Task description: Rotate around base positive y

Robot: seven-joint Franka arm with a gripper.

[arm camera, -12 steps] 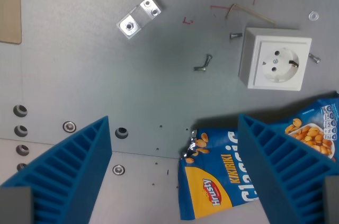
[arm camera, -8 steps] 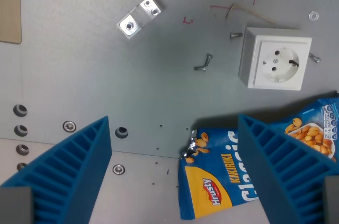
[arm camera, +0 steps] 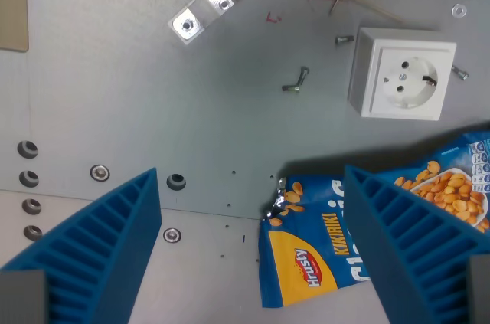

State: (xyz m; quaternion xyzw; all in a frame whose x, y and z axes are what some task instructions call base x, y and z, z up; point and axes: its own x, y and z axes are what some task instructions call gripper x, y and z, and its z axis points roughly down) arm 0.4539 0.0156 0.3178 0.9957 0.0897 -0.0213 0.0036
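In the wrist view my gripper (arm camera: 253, 251) is open and empty, its two blue ribbed fingers (arm camera: 99, 251) at the lower left and lower right, held above a grey metal table (arm camera: 138, 102). A blue and yellow peanut snack bag (arm camera: 321, 251) lies flat on the table below the gap, partly hidden by the right finger. A white wall socket (arm camera: 402, 75) sits on the table at the wrist view's upper right.
A small aluminium bracket (arm camera: 201, 8) lies at the upper middle. Loose screws (arm camera: 295, 79) and a bent wire (arm camera: 360, 2) lie near the socket, with a washer (arm camera: 458, 11) at the top right. Bolt holes (arm camera: 27, 148) line the left side. A wooden edge (arm camera: 11, 2) shows at the top left.
The whole scene has shifted slightly upward and tilted in the picture, so the camera has moved. The objects keep their places on the table and the gripper stays open.
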